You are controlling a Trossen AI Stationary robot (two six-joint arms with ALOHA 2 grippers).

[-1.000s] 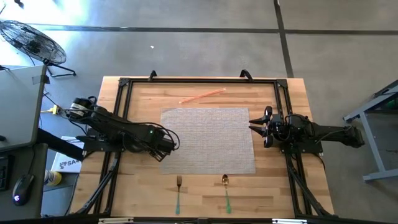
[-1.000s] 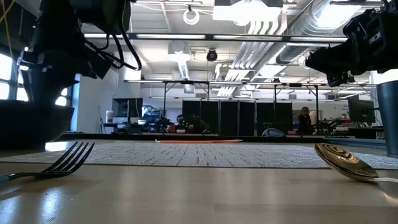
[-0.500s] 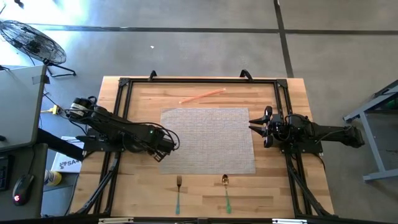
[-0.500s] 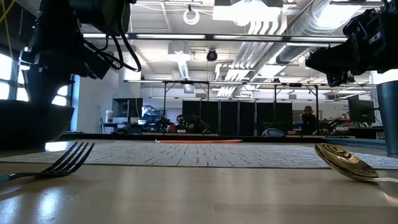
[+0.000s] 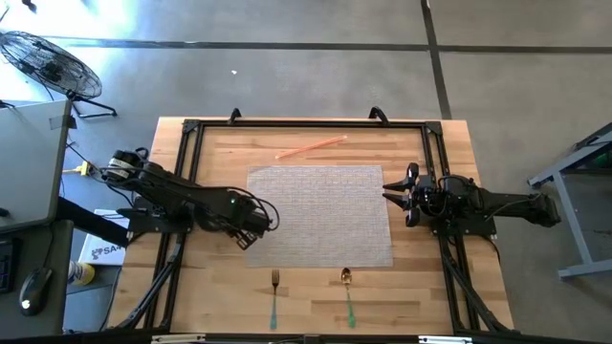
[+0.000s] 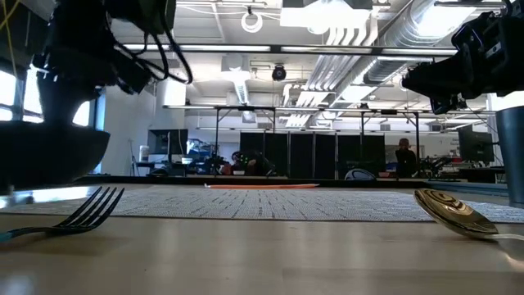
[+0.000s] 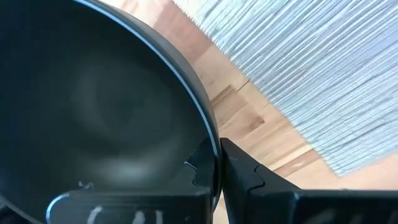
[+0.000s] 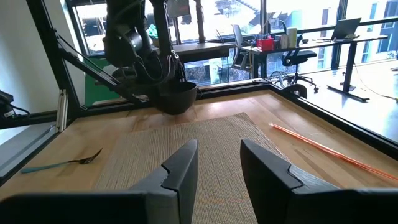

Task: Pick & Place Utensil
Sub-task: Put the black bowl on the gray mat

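Observation:
A dark bowl [image 7: 93, 106] is in my left gripper [image 7: 214, 158], which is shut on its rim, at the table's left beside the woven placemat [image 5: 320, 215]. In the high view the left arm hides the bowl. The low view shows the bowl [image 6: 45, 160] a little above the wood. A fork [image 5: 274, 287] and a gold spoon [image 5: 346, 285], both with teal handles, lie flat near the front edge. My right gripper [image 8: 217, 162] stands open at the placemat's right edge, with nothing between its fingers. My left gripper pinches the bowl's rim [image 7: 202, 121], one finger inside the bowl and one outside. The fingers come from above, pointing down. The bowl hangs upright below them, its mouth up, just clear of the table.
A thin orange stick [image 5: 311, 146] lies on the wood behind the placemat. A black frame [image 5: 191, 129] runs around the table's edges. The placemat's surface is bare.
My left gripper has gone up a little with the bowl. The bowl rested on the table before and now hangs just clear of it.

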